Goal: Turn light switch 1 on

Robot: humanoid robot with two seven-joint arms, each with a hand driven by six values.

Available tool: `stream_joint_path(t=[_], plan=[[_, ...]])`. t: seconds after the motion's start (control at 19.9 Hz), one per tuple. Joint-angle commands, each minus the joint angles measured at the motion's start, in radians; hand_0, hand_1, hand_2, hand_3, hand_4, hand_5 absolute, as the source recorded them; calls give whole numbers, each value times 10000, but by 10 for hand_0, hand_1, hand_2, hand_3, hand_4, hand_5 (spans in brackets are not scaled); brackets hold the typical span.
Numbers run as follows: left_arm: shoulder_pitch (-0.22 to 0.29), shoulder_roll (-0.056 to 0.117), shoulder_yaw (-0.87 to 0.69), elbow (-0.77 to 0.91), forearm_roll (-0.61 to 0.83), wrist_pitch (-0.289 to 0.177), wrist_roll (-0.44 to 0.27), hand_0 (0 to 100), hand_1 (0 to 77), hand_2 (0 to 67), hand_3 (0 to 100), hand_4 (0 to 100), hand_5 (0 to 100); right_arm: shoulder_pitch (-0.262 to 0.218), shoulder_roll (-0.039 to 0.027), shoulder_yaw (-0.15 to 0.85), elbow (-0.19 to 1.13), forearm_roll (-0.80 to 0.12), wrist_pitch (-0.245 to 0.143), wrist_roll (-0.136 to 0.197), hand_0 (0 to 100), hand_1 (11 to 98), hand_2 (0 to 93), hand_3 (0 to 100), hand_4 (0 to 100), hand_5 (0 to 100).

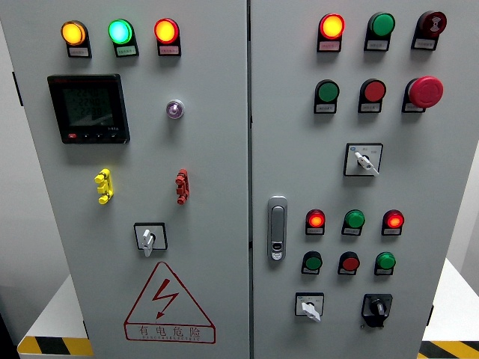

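Head view shows no robot hand. Which control is light switch 1 I cannot tell; a white-handled rotary switch [147, 238] sits at seven o'clock on the grey cabinet [217, 187], handle pointing down.

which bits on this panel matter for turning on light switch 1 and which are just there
Likely for the job (labels too small to read, so which is switch 1 is unclear):
rotary switches

Just there:
lit lamps
meter display
emergency stop
door handle
warning triangle

No robot hand in view.
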Motion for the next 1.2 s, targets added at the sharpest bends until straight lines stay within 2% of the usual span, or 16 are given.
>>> stream_joint_path(t=[0.0,0.3,0.45,0.55,0.65,0.75,0.8,0.85,0.95,1.05,1.15], plan=[[-15,-2,-6,0,0,0,12,0,0,68,14,52,103,-4,0,-1,0,0,0,4,0,224,0,110,230,146],[0,-2,-143,-16,30,0,-18,0,0,68,14,51,102,11,0,-1,0,0,0,4,0,226,0,110,230,146],[15,44,-1472,-62,625,-16,-3,0,1,68,14,49,99,-4,0,-1,0,0,0,4,0,226,0,109,230,146],[15,29,-3493,-77,2810,-16,-18,0,22,68,14,38,87,11,0,-1,0,0,0,-12,0,226,0,110,230,146],[15,-17,-6130,-77,5739,-16,-64,0,33,68,11,28,79,11,0,-1,0,0,0,4,0,226,0,110,230,146],[15,-33,-8202,-123,7920,0,-156,0,36,68,9,25,76,-4,0,-1,0,0,0,4,0,226,0,110,230,146],[0,-48,-8850,-138,8568,-16,-172,0,37,68,8,22,76,-4,0,-1,0,0,0,-12,0,226,0,110,230,146],[0,-93,-9555,-138,9167,-16,-187,0,40,68,7,16,76,-4,0,-1,0,0,0,4,0,227,0,110,230,146],[-31,-308,-11179,-154,10363,-31,-279,0,49,68,5,8,73,-4,0,-1,0,0,0,-12,0,227,0,110,230,146],[-46,-355,-13296,-291,12812,-16,-356,0,73,70,8,9,74,11,0,-1,0,0,0,-12,0,226,0,110,230,145],[-46,-400,-15048,-551,15116,-16,-768,0,83,71,10,12,72,-4,0,-1,0,0,0,4,0,226,0,110,230,145]])
